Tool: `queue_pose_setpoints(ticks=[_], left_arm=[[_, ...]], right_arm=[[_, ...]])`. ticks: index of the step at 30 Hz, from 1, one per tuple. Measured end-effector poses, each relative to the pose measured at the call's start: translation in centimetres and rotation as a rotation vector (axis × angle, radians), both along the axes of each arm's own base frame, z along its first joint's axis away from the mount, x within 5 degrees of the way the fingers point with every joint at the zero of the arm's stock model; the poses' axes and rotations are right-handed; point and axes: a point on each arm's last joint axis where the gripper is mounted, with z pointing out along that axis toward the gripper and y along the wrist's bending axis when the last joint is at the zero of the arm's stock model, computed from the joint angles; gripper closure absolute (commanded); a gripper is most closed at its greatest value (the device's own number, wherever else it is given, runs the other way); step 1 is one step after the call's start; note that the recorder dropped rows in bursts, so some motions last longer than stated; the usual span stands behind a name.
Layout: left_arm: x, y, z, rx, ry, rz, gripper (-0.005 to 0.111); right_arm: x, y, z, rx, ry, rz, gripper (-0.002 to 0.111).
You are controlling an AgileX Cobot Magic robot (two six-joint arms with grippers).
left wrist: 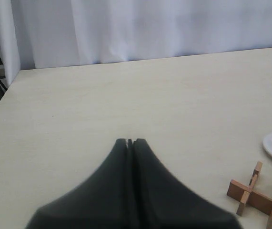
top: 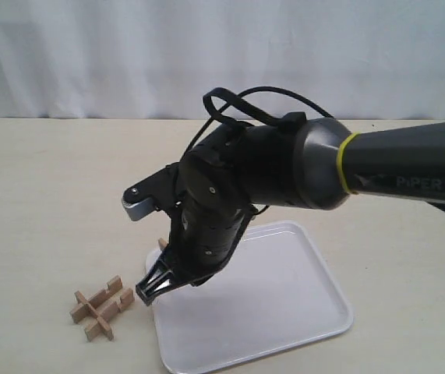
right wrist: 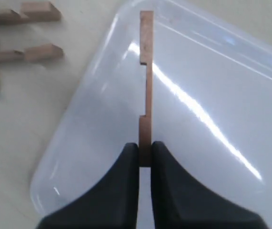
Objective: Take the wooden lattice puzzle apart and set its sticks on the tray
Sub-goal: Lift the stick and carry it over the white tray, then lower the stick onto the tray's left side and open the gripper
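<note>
Supporting table (top: pixel 35 195): pale beige top that carries the tray and the puzzle; a white curtain (top: pixel 90 54) hangs behind it, on the tray's far side.
Right arm (top: pixel 393 167): dark, with a yellow ring, reaching in from the right of the exterior view, passing above the tray's far edge and bending down to its left corner.
Tray (top: pixel 284 296): flat, white, with rounded corners and a low rim, lying on the table. The part in view is bare and glossy.
Right gripper (top: pixel 146 290): black fingers pointing down over the tray's left corner, clamped on one end of a single stick (right wrist: pixel 146 86).
Left gripper (left wrist: pixel 129 141): fingers pressed together with nothing between them, above bare table and well apart from the tray. The puzzle lies nearer to it than the tray's rim does.
Wooden lattice puzzle (top: pixel 101 309): on the table, outside the tray, just beside its left corner and not touching the rim. Three light-brown sticks are joined, one bar with two crossing it.
Held stick: seen edge-on from the right wrist, reaching out from the fingertips over the tray's corner area, with one long notch along one edge. Its free end does not touch the tray.
</note>
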Motion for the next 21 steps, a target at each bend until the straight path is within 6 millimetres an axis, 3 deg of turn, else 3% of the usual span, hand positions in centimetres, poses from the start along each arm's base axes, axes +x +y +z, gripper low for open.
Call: queue_pose_setpoints(ticks=[7,21], left_arm=[[0.0,0.0,0.0,0.000,0.000,0.000,0.107],[0.0,0.0,0.0,0.000,0.000,0.000,0.107]], right_arm=[[0.8,-2.3,-1.7,-0.008,0.009,-0.049,0.104],[0.7,-2.0,-2.9,0.078,0.000,-0.083,0.104]])
